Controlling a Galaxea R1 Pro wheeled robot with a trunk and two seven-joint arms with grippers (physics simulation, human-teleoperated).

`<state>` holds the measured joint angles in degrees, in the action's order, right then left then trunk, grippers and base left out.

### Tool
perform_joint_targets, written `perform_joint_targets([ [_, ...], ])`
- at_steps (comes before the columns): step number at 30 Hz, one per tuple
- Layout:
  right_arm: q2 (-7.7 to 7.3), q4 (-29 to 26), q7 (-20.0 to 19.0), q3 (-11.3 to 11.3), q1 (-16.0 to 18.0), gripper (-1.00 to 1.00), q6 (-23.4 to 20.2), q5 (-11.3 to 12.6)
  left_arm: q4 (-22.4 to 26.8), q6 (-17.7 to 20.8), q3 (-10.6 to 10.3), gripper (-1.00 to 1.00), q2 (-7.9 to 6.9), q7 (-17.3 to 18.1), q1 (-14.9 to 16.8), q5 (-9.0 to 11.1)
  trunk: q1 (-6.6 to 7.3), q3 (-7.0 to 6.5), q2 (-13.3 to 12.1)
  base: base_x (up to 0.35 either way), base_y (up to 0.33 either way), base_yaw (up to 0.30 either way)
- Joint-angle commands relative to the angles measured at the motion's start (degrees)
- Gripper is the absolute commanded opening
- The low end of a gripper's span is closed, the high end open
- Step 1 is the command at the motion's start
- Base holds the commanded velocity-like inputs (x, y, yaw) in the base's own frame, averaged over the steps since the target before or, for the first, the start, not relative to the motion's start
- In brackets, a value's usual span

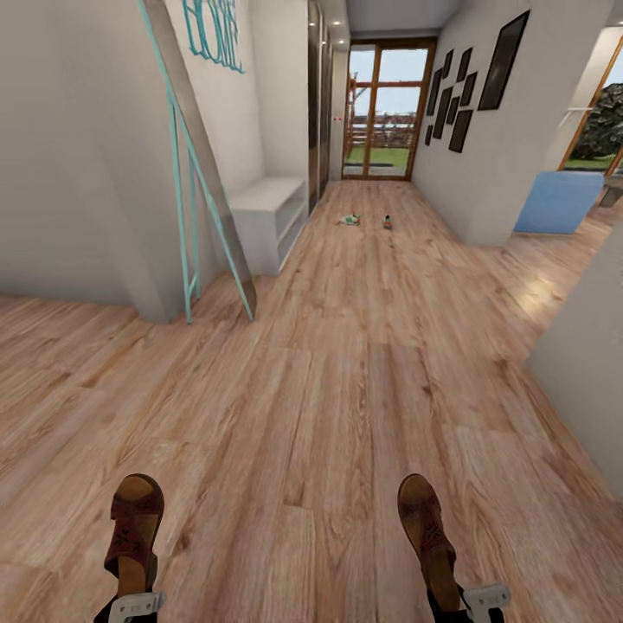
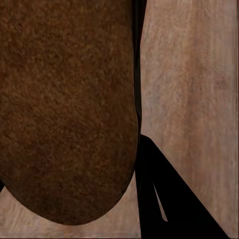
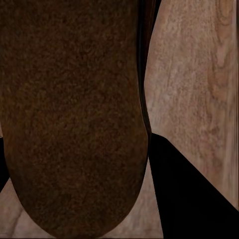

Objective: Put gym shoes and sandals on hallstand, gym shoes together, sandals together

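Two brown sandals hang over the corridor floor (image 1: pixel 346 389) at the near edge of the head view. My left gripper (image 1: pixel 134 604) is shut on the heel of the left sandal (image 1: pixel 134 532). My right gripper (image 1: pixel 476 599) is shut on the heel of the right sandal (image 1: pixel 430 536). The wrist views look along each brown sole (image 2: pixel 64 109) (image 3: pixel 74 114), with a dark finger (image 2: pixel 164 209) (image 3: pixel 189 199) beside it. The two gym shoes (image 1: pixel 350 220) (image 1: pixel 387 222) lie far down the corridor, a little apart. The hallstand is in view by the left wall.
The hallstand, a pale bench (image 1: pixel 270 210) with shelf slots, stands by the left wall under teal "HOME" letters (image 1: pixel 212 33). A teal-framed panel (image 1: pixel 203 173) leans against the left wall corner. A glass door (image 1: pixel 387 112) ends the corridor. A wall corner (image 1: pixel 584 363) juts in at the right.
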<state>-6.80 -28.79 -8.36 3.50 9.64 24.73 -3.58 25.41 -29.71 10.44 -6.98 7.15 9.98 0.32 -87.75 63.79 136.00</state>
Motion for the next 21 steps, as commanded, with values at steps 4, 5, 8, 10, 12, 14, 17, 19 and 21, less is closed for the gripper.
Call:
perform_joint_targets([
  [4,0.03,0.05,-0.43,0.37,0.03,-1.0,0.14,-0.2,-0.01,-0.08,0.46,-1.0,0.04,0.58,0.03,-0.15,0.03,-0.02,0.02,-0.189,-0.233,0.042],
  [5,0.03,0.05,-0.43,0.37,0.03,-1.0,0.14,-0.2,-0.01,-0.08,0.46,-1.0,0.04,0.58,0.03,-0.15,0.03,-0.03,0.02,-0.22,-0.212,0.016],
  [8,0.03,0.05,-0.43,0.37,0.03,-1.0,0.14,-0.2,-0.01,-0.08,0.46,-1.0,0.04,0.58,0.03,-0.15,0.03,-0.03,0.02,-0.233,-0.204,0.007],
  [10,0.03,0.05,-0.43,0.37,0.03,-1.0,0.14,-0.2,-0.01,-0.08,0.46,-1.0,0.04,0.58,0.03,-0.15,0.03,-0.03,0.02,-0.241,-0.2,0.002],
  [12,0.03,0.05,-0.43,0.37,0.03,-1.0,0.14,-0.2,-0.01,-0.08,0.46,-1.0,0.04,0.58,0.03,-0.15,0.03,-0.04,0.02,-0.252,-0.19,0.001],
  [14,0.05,0.05,-0.43,0.37,0.03,-1.0,0.14,-0.2,-0.01,-0.08,0.46,-1.0,0.04,0.58,0.03,-0.15,0.03,-0.04,0.02,-0.263,-0.179,0.001],
  [17,0.05,0.05,-0.43,0.37,0.03,-1.0,0.14,-0.2,-0.01,-0.08,0.46,-1.0,0.04,0.58,0.03,-0.1,0.03,-0.04,0.02,-0.269,-0.173,0.051],
  [19,0.03,0.05,-0.43,0.37,0.03,-1.0,0.14,-0.2,-0.04,-0.08,0.46,-1.0,0.04,0.58,0.03,-0.07,0.03,-0.04,0.02,-0.273,-0.169,0.198],
  [21,0.05,0.05,-0.43,0.37,0.03,-1.0,0.14,-0.2,-0.05,-0.08,0.46,-1.0,0.04,0.58,0.03,-0.07,0.03,-0.04,0.02,-0.274,-0.166,0.236],
])
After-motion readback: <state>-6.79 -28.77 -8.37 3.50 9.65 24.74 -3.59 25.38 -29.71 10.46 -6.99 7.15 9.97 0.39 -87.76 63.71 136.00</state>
